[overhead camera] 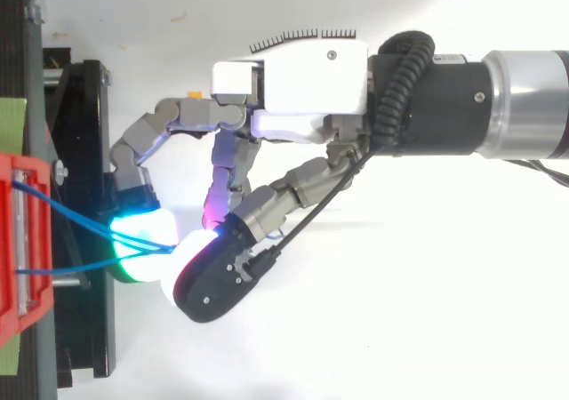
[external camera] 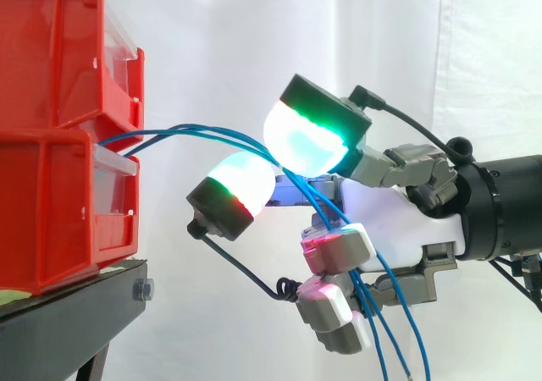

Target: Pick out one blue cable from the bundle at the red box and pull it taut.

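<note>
Several blue cables (external camera: 190,129) leave the gap between the two stacked red bins (external camera: 51,220) at the left. They bow upward in a shallow arc rather than running straight, then reach the robot hand (external camera: 398,220), which enters from the right. In the top view the strands (overhead camera: 71,212) fan out from the red bin's front edge (overhead camera: 18,240) and converge at one spot where two glowing pads (overhead camera: 133,240) meet. The hand (overhead camera: 311,89) thus pinches the cables between a cyan-green pad and a white pad, with the thumb and one finger bent toward each other. In the side view the same two pads (external camera: 305,140) sit near the bins but apart from them. Past the pinch, the cables run down across the lower, curled fingers, whose pads glow magenta, and hang loose toward the bottom edge. The bins rest on a black stand (external camera: 76,300) before a white curtain (external camera: 220,42).
</note>
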You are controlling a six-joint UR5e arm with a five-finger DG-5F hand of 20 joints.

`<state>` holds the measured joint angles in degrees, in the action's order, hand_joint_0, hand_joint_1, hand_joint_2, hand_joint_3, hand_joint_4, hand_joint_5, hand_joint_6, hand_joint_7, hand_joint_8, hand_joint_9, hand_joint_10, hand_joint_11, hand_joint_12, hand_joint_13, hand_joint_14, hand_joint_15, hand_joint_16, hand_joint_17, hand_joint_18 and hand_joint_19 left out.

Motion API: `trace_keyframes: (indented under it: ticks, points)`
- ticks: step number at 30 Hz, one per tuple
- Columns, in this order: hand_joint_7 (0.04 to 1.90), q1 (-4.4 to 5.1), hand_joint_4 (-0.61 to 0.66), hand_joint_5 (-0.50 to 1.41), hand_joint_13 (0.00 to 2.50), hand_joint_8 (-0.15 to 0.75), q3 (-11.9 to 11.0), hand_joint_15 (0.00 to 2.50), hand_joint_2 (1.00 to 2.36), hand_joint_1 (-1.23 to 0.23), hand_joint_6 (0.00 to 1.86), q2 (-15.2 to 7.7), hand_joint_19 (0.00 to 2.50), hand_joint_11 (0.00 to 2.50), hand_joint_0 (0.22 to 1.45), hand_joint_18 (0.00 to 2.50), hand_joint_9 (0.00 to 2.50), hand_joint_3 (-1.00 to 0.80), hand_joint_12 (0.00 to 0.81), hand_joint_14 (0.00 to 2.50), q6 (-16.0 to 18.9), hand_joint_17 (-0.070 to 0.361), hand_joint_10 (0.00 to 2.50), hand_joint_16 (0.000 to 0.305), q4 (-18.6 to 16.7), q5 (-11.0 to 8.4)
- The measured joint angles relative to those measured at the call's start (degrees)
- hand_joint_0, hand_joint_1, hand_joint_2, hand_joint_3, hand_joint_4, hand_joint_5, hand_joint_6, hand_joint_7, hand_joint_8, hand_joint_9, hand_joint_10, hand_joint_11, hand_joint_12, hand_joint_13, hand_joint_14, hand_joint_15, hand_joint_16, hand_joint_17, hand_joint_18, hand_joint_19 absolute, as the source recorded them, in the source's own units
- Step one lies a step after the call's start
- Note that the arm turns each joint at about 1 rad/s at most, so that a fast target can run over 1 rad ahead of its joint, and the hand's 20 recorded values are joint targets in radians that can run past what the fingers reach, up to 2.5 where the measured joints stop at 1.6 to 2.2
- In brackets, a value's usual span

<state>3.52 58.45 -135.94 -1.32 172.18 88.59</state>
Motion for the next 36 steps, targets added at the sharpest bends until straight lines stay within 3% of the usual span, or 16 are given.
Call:
trace_keyframes:
  ticks: [9, 18, 36]
  points:
    - [1.03, 0.0, -0.23, -0.04, 1.21, 0.253, 0.0, 0.61, 1.0, -0.6, 0.81, 0.0, 0.82, 0.77, 0.53, 1.05, 1.5, -0.5, 0.333, 0.03, 0.0, 0.111, 0.03, 0.05, 0.0, 0.01]
    - [1.02, 0.0, -0.23, -0.03, 1.24, 0.261, 0.0, 0.59, 1.0, -0.67, 0.8, 0.0, 0.79, 0.76, 0.46, 1.09, 1.52, -0.5, 0.354, 0.02, 0.0, 0.125, 0.03, 0.056, 0.0, 0.17]
    - [1.11, 0.0, -0.25, -0.01, 1.26, 0.255, 0.0, 0.58, 1.0, -0.6, 0.71, 0.0, 0.79, 0.72, 0.41, 1.13, 1.54, -0.5, 0.37, 0.02, 0.0, 0.137, 0.03, 0.061, 0.0, 0.18]
